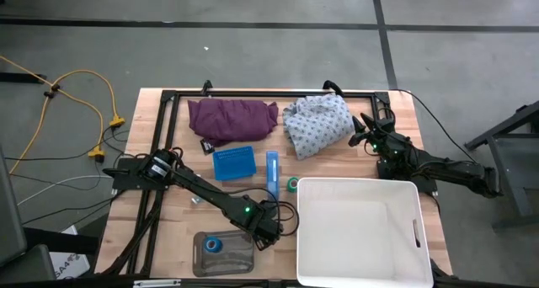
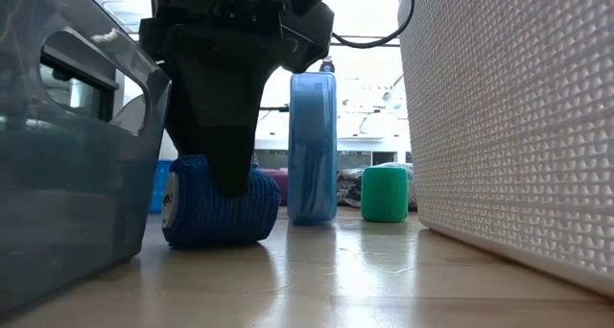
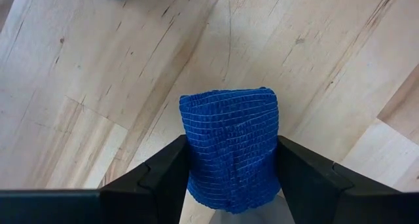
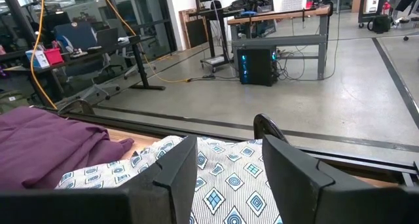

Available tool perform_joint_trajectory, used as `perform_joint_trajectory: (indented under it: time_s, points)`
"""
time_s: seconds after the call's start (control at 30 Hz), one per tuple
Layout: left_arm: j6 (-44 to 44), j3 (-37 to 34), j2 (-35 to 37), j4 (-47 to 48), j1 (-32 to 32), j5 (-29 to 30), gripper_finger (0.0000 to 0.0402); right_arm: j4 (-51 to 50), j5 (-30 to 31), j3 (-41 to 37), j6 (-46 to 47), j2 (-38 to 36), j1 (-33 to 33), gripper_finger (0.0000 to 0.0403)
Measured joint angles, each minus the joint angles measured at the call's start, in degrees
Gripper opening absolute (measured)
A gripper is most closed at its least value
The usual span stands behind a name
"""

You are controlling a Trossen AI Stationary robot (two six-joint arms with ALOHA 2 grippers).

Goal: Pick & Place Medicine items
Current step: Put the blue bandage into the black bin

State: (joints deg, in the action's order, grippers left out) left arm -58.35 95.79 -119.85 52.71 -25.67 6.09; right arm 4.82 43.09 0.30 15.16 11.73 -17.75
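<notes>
A blue tape-like roll [image 3: 229,145] lies on its side on the table, near the front and left of the white basket. My left gripper [image 3: 230,178] stands over the roll [image 2: 216,208], pointing steeply down, shut on it. A green roll [image 1: 292,184] stands upright by the basket's far left corner. A wide blue tray lies well to the left of it. A tall blue piece [image 2: 313,146] stands on edge. My right gripper [image 4: 229,178] waits level at the table's far right, open, with nothing between its fingers. My left gripper pinches the blue roll's curved wall [image 3: 196,165] between its two fingers, one on each side. The fingers [image 2: 225,160] come from above, slanting steeply down, at about the middle of the roll's length. The roll rests on its side on the table.
A white basket [image 1: 358,229] fills the near right of the table. A clear container [image 1: 223,250] holding another blue roll sits just left of my left gripper. A purple cloth [image 1: 232,120] and a patterned cloth [image 1: 318,124] lie along the far edge.
</notes>
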Motion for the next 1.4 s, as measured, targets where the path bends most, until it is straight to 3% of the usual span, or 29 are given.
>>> perform_joint_trajectory:
  time_s: [0.67, 1.4]
  points:
    - [1.32, 0.04, 2.93, -4.07, 1.33, 0.3, 0.0199, 0.01, 0.02, -0.01, 0.0, -0.01, -0.01, 0.016]
    - [7.43, 0.11, 10.6, -5.05, 0.4, 10.12, 0.0199, 0.0, -0.02, 0.0, 0.0, 0.5, 0.01, 0.016]
